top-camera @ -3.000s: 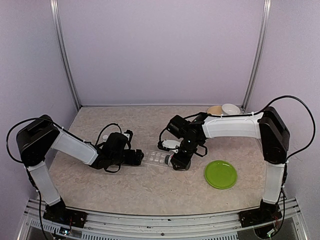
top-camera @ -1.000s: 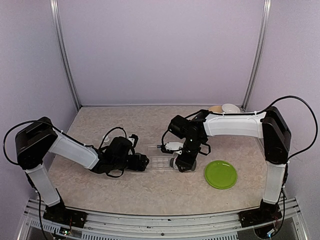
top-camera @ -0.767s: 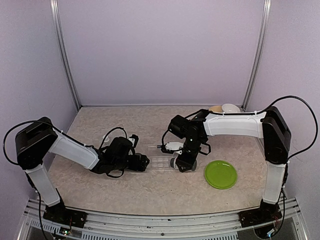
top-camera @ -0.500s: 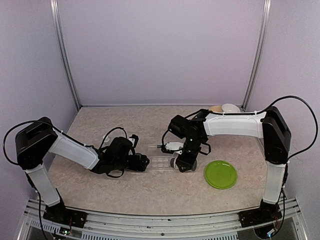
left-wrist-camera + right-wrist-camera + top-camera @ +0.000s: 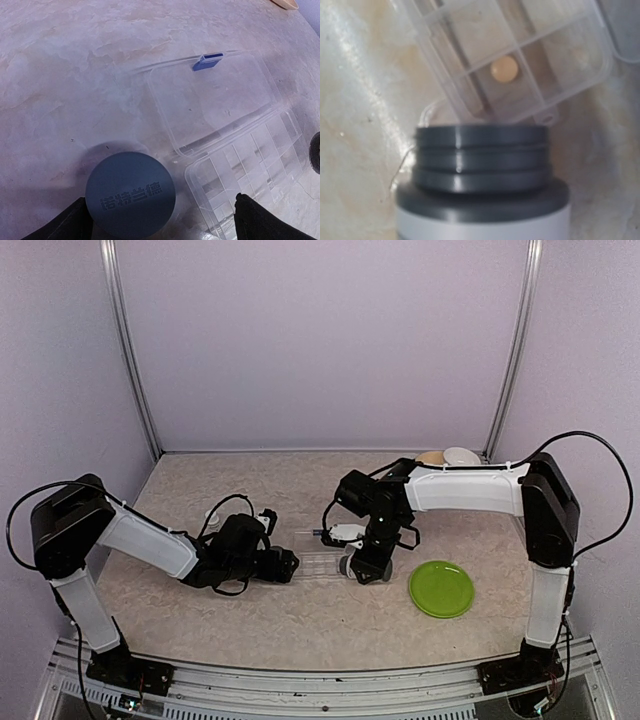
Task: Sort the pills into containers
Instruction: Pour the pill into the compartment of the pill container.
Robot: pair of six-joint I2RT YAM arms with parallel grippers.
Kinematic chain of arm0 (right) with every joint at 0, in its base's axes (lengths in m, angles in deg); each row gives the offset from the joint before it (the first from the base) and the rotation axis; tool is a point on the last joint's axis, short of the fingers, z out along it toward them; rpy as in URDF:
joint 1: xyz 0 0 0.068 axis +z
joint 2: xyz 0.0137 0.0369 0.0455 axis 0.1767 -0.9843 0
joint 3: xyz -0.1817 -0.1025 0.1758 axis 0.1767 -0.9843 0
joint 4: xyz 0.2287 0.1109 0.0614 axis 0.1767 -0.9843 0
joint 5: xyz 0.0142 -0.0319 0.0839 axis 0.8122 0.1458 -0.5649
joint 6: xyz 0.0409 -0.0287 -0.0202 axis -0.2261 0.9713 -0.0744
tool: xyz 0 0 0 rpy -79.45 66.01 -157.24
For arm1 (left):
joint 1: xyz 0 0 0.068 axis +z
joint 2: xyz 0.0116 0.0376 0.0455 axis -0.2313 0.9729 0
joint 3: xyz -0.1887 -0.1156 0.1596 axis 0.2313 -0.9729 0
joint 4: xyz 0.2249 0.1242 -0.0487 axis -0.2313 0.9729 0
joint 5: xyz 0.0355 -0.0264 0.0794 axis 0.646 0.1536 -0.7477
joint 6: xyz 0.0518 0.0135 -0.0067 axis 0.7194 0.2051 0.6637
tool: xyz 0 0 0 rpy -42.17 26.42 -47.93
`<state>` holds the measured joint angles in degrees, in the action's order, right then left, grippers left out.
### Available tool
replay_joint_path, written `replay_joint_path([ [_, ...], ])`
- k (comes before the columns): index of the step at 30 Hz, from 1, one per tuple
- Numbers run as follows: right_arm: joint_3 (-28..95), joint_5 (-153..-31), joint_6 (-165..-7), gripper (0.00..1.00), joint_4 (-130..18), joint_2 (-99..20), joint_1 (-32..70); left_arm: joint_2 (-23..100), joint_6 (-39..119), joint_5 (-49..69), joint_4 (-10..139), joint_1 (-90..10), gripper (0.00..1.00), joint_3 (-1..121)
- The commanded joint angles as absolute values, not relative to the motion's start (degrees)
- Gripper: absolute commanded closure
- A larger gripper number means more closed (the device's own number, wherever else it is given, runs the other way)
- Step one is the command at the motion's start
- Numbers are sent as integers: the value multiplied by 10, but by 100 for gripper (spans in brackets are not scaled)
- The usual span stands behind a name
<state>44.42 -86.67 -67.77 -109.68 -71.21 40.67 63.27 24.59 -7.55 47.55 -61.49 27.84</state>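
The left fingers (image 5: 70, 226) stand wide apart over the marbled beige surface (image 5: 75, 75). A round dark grey cap (image 5: 130, 194) lies between them, close to the one at 7 o'clock in the wrist view and clear of the other. At 2 o'clock from the cap lies the flat clear plastic pill box (image 5: 250, 155), its lid laid open and its blue latch (image 5: 207, 61) at 12 o'clock. The right fingers (image 5: 372, 566) hold a white bottle with a grey threaded neck (image 5: 482, 165), which points at the box's corner. One round pale orange pill (image 5: 503, 68) rests in a compartment there. A round green plate (image 5: 441, 588) sits at 4 o'clock from the box.
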Motion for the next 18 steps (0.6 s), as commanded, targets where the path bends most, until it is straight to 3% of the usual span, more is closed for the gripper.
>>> replay_joint_path([
  [1,458,-871,-670,73,-1093,-712,411,639,238,-72,471,-622,4,279],
  [18,458,-857,-670,73,-1099,-730,412,642,241,-68,475,-625,9,287],
])
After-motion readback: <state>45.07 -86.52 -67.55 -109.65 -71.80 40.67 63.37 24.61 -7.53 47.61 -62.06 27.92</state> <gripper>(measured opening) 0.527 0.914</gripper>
